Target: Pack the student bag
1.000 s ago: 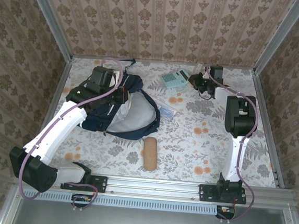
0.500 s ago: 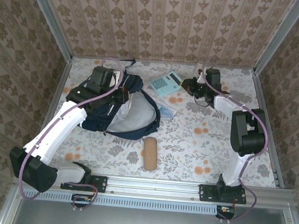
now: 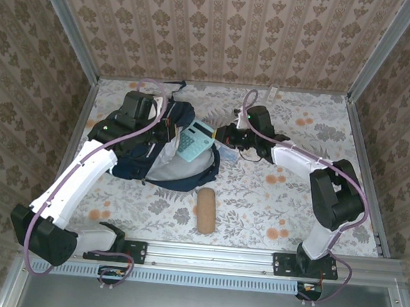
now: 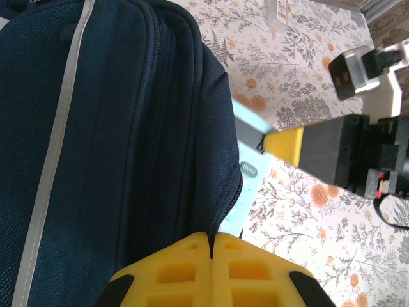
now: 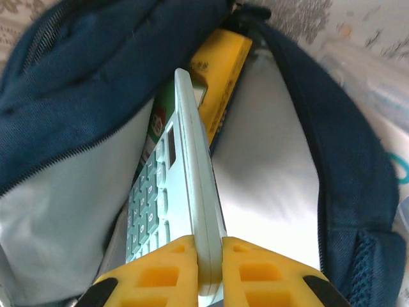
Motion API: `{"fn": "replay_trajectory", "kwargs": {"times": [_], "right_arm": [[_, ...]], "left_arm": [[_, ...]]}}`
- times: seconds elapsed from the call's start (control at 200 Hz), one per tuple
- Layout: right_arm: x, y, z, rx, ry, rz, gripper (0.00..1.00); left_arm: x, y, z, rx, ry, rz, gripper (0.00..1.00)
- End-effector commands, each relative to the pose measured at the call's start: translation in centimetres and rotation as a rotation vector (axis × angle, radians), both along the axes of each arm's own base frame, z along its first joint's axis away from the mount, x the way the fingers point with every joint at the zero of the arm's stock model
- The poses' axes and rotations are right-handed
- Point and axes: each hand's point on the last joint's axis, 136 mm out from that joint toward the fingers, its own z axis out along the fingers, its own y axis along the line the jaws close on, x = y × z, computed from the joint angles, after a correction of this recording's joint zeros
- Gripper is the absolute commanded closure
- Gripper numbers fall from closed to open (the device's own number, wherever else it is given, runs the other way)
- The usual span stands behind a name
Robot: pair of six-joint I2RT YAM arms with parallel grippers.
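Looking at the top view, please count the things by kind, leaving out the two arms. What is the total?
Navy backpack: 1
Light teal calculator: 1
Brown pouch: 1
Clear plastic packet: 1
Small pale item at the far table edge: 1
Total: 5

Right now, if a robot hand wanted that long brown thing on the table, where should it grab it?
Probably around the middle of the brown case, coming straight down from above, fingers across its narrow width. It lies flat on the table, long and slim, with both long sides free and apart from the student bag.
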Motion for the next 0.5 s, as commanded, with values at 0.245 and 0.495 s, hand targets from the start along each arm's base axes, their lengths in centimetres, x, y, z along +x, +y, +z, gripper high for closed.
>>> {"fn": "replay_trajectory", "kwargs": {"times": [0.245,0.495], "right_arm": [[-2.3,2.9,-4.4,-0.080,0.036,0.158,0.87],[-1.4,4.9,-6.0,-0.132,0.017,0.218,0.86]], "left_arm": [[0.3,0.1,3.7,-0.053,-0.101,0.002,1.00],[0.2,0.1,3.7,-0.055,-0.099,0.003,1.00]]}}
